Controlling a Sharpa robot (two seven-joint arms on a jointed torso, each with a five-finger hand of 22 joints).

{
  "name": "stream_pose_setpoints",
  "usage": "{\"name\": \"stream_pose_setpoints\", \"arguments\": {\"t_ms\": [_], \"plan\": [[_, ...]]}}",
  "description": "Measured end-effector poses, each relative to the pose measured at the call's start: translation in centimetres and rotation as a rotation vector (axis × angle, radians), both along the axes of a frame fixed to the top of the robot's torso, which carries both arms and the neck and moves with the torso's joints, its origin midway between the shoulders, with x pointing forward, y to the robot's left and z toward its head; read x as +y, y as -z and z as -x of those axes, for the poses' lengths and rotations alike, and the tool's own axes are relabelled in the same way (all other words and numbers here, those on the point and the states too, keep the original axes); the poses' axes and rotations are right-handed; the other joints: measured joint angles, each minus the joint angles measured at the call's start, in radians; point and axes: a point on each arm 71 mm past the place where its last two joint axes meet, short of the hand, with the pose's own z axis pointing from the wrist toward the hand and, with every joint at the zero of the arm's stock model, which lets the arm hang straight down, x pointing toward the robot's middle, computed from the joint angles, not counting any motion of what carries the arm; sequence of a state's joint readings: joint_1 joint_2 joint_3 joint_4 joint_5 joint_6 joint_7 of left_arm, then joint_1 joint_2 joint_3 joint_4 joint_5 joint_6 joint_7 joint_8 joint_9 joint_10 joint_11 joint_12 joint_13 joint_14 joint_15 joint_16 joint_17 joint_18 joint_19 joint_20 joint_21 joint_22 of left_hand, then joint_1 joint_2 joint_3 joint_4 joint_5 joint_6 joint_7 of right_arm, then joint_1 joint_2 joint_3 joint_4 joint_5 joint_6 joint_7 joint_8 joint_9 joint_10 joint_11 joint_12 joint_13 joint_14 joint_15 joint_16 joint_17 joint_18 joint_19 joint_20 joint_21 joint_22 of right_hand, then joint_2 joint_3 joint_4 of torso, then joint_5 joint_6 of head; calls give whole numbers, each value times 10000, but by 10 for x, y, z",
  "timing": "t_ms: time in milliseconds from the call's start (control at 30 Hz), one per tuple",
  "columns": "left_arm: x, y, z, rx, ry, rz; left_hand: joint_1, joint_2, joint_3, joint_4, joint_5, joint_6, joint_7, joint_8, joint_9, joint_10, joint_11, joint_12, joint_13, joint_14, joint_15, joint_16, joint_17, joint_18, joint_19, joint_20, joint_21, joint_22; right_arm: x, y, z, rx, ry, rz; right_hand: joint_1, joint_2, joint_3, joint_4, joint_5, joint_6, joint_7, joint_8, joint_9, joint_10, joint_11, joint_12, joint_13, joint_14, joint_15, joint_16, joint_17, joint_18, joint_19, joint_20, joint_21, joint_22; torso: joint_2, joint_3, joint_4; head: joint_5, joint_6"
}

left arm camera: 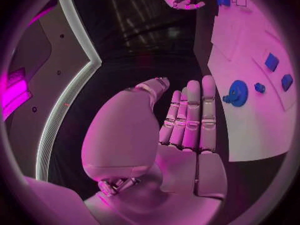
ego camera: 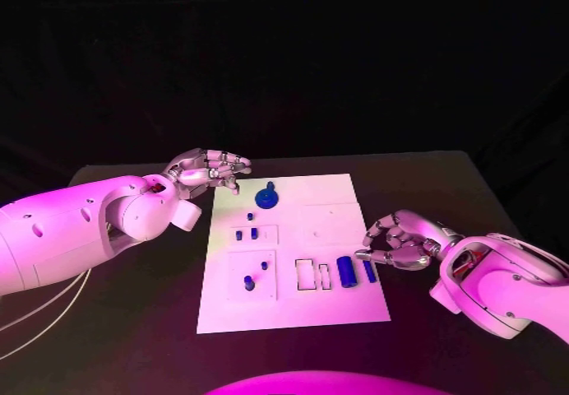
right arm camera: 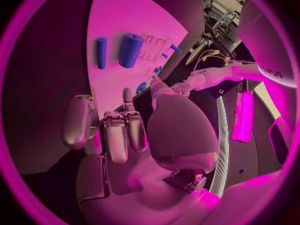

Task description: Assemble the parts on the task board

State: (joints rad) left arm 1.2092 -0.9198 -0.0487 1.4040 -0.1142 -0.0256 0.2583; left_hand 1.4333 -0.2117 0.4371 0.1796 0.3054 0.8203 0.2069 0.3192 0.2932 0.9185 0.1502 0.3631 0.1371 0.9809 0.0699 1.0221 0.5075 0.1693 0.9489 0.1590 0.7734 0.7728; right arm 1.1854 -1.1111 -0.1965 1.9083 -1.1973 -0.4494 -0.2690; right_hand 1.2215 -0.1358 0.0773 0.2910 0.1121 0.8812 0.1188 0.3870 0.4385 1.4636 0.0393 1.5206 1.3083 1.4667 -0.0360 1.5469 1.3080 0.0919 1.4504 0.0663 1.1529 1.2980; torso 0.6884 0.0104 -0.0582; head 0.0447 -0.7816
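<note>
The white task board [ego camera: 311,306] lies in the middle of the table. A blue gear [ego camera: 268,197] stands near its far edge, also seen as the gear [left arm camera: 237,92] in the left wrist view. Small blue parts [ego camera: 247,235] sit in the board's left panels. A thick blue cylinder [ego camera: 346,271] and a thinner blue bar [ego camera: 370,271] lie near the right edge; the cylinder [right arm camera: 130,50] and bar [right arm camera: 101,52] also appear ahead of the right hand. My left hand [ego camera: 211,171] hovers off the board's far left corner, fingers straight, holding nothing. My right hand [ego camera: 400,239] hangs beside the right edge, fingers loosely bent, empty.
Outlined slots [ego camera: 313,274] lie on the board left of the cylinder. Black table surface [ego camera: 451,189] surrounds the board. In the left wrist view, small blue blocks [left arm camera: 271,61] sit beyond the gear.
</note>
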Motion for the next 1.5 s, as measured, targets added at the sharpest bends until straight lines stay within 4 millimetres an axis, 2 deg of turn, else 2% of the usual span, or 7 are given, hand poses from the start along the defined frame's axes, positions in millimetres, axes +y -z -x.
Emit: {"name": "stream_pose_setpoints", "arguments": {"t_ms": [200, 467, 567, 633, 933, 1433, 1500], "plan": [[0, 0, 0, -13, 27, -4, -23, -23, -139, 139, 0, 0, 0, 0, 0, -36, -36, 0, 15, -94, 62, 0, 12, 0, -74, 74, 0, 0, 9, 11, 3, 312, 133, 246, 185, 13, -90, 4, -24, 0, 0, 39, -12, -1, 0, 0, -1, 0, 0, 0, -1, 1, 0, 0, -1, 25, 13, -7, 11, -106, -86], [0, 0, 1, -61, 120, 12, -85, -85, -177, 177, 0, 0, 0, 0, 0, -36, -36, 0, 22, -128, 55, 0, 21, 0, -108, 108, 0, -1, 15, 25, 2, 559, 394, 736, 224, 52, -387, 26, 120, 114, -65, 78, -21, -1, 0, 0, -2, 0, 0, -1, -1, 1, 0, 0, -4, 68, 14, -12, 26, -135, -205], [0, 0, 1, -74, 140, 22, -85, -84, -177, 177, 0, 0, 0, 0, 1, -36, -36, 0, 22, -128, 55, 0, 21, 0, -108, 108, 0, -2, 17, 28, 2, 592, 455, 890, 72, 204, -621, 39, 315, 272, -117, 157, -21, 27, -27, -1, -2, 0, 0, -2, -2, 1, 23, -24, 70, 102, 13, -12, 29, -138, -221], [1, 0, 1, -80, 164, 36, -85, -84, -177, 177, 0, 0, 0, 0, 1, -36, -36, 0, 22, -128, 55, 0, 25, 0, -108, 108, 0, -2, 19, 29, 2, 598, 454, 963, -41, 313, -764, 41, 332, 329, -145, 196, -21, 34, -34, -1, -3, 0, 0, 33, -2, 1, 36, -36, 70, 102, 13, -14, 29, -128, -225], [-1, 0, 2, -86, 298, 102, -84, -84, -177, 177, 0, -34, -34, 0, 1, -36, -37, 0, 31, -128, 55, 0, 29, 0, -108, 108, 0, -3, 26, 31, 2, 528, 427, 1315, -949, 241, -1327, 57, 313, 703, -269, 413, 26, 33, -180, 76, -4, -3, -76, 70, -4, 2, 89, -90, 264, 101, 13, -23, 44, -58, -259], [2, -1, 4, -93, 311, 119, -84, -84, -177, 176, 0, -34, -34, 0, 2, -36, -37, 0, 30, -127, 55, 0, 37, 0, -108, 107, 0, -4, 35, 42, 3, 835, -40, 2242, -1079, 115, -1464, 54, 140, 840, -336, 473, 99, -1, -214, 75, -5, -1, -145, 70, -5, 2, 123, -124, 263, 99, 7, -30, 30, 103, -227], [3, -1, 4, -96, 303, 118, -84, -84, -176, 176, 0, -34, -34, 0, -6, -36, -36, 0, 36, -127, 55, 0, 37, 0, -108, 107, 0, -5, 36, 41, 3, 793, -156, 2435, -994, 30, -1464, 54, 138, 850, -347, 508, 100, 18, -234, 75, -6, -1, -145, 70, -5, 2, 123, -124, 263, 99, 6, -28, 26, 115, -230]]}}
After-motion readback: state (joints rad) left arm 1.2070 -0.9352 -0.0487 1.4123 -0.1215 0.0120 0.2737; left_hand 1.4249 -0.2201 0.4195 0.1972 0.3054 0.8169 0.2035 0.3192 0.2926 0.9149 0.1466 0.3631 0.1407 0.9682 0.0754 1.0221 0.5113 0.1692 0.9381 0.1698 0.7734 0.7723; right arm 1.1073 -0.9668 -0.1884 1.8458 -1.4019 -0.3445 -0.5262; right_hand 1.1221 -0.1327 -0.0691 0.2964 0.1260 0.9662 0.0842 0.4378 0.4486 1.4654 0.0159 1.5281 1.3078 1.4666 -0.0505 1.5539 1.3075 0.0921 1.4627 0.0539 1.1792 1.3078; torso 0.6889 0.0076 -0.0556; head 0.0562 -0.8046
